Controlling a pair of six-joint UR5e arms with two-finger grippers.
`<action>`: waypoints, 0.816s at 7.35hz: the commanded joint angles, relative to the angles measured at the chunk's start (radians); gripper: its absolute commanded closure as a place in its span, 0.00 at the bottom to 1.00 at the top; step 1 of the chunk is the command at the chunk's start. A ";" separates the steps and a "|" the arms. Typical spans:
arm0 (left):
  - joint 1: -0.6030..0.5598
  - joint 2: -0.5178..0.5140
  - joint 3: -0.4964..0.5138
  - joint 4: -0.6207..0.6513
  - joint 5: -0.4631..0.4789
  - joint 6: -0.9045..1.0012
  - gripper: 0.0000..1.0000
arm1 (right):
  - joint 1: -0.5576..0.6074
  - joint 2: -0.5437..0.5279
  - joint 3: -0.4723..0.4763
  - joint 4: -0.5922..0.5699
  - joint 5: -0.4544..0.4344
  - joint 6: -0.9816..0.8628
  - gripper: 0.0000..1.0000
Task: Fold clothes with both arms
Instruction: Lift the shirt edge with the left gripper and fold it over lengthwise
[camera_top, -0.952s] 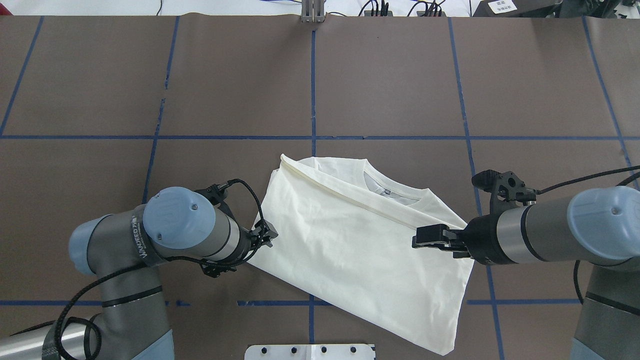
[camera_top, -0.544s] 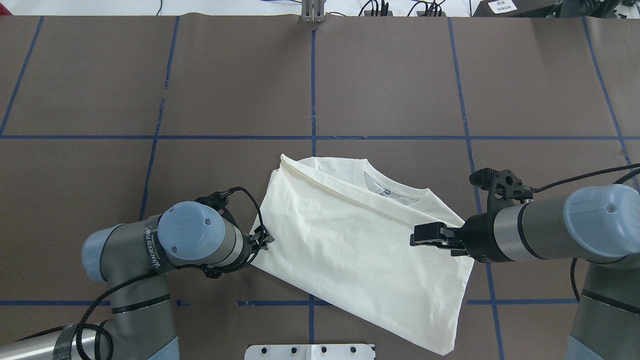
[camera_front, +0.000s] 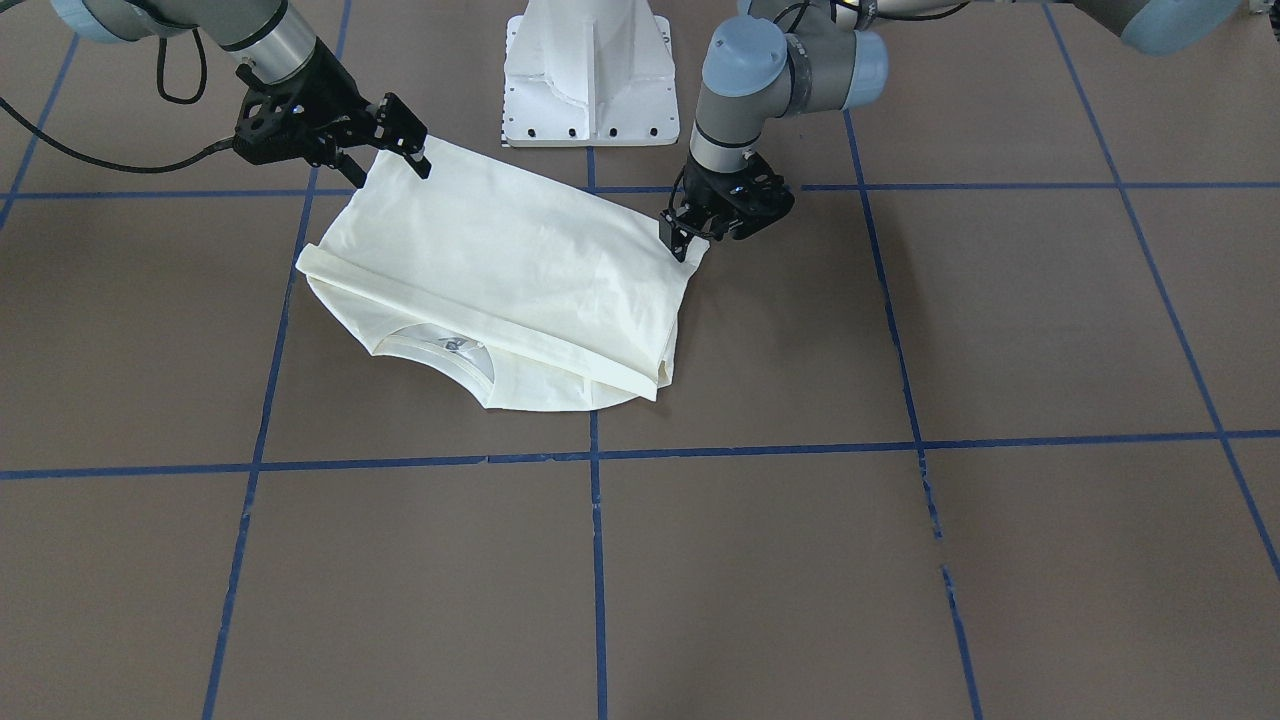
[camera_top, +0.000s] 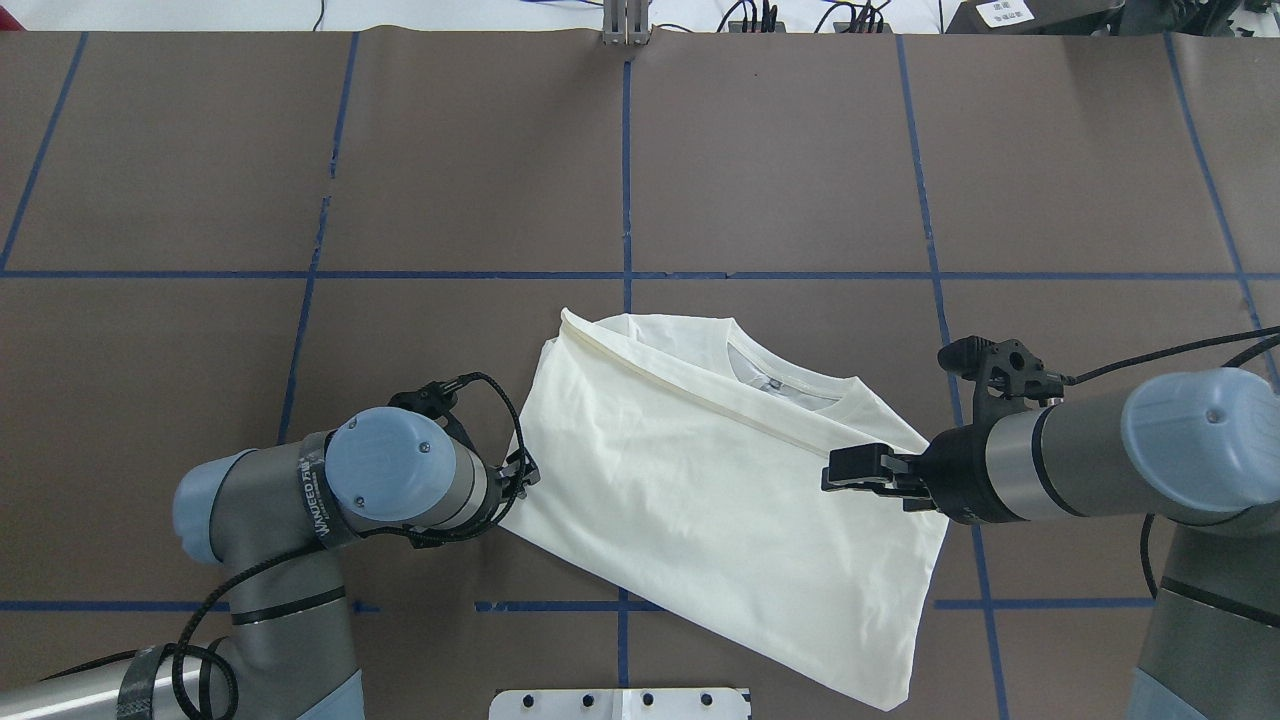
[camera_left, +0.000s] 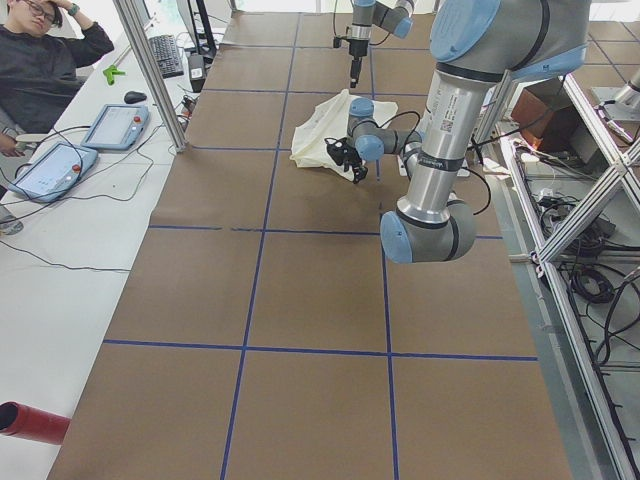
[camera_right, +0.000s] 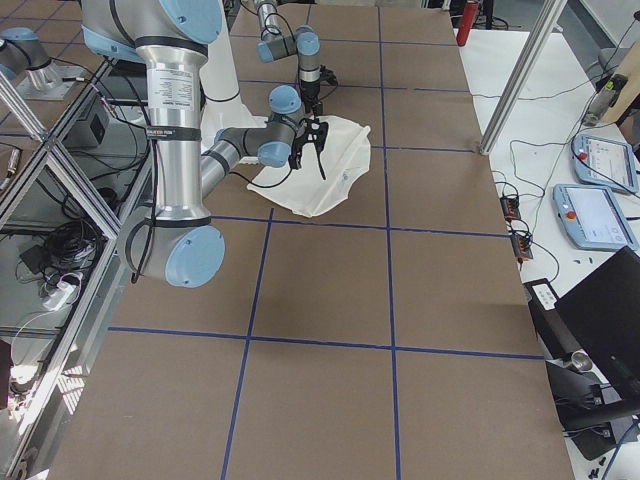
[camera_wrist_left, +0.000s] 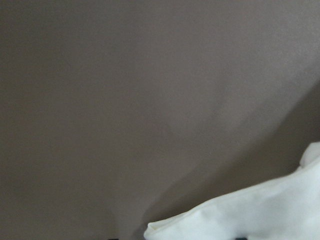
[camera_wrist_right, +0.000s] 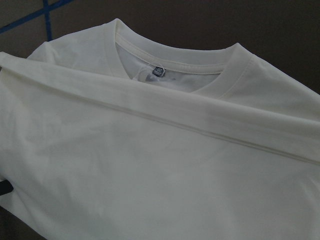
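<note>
Folded cream shirt on a brown table, a robot arm at each end.

The brown table (camera_top: 780, 150), crossed by blue tape lines (camera_top: 627, 180), carries the T-shirt (camera_top: 700, 500) near the robot's side. It lies flat and slanted, folded with a plain side up. The left arm (camera_top: 400, 480) bends down at one corner, and its gripper (camera_front: 688, 240) touches the cloth edge there. Its fingers are closing but do not pinch the fabric yet. The right arm (camera_top: 1100, 450) reaches in from above at the opposite end. Its gripper (camera_front: 390, 172) is spread wide over the shirt's edge and grasps nothing. The ribbed collar (camera_wrist_right: 175, 55) peeks out on the far side, with a small grey label (camera_wrist_right: 159, 70) inside it.
</note>
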 joint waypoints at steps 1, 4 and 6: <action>-0.002 -0.004 -0.001 0.003 0.008 0.003 0.44 | 0.000 0.000 -0.003 0.000 0.001 -0.001 0.00; -0.002 -0.004 -0.010 0.007 0.007 0.003 0.73 | 0.002 0.000 -0.003 0.000 0.001 -0.001 0.00; -0.005 -0.004 -0.014 0.007 0.005 0.002 1.00 | 0.003 -0.002 -0.003 0.000 0.001 -0.001 0.00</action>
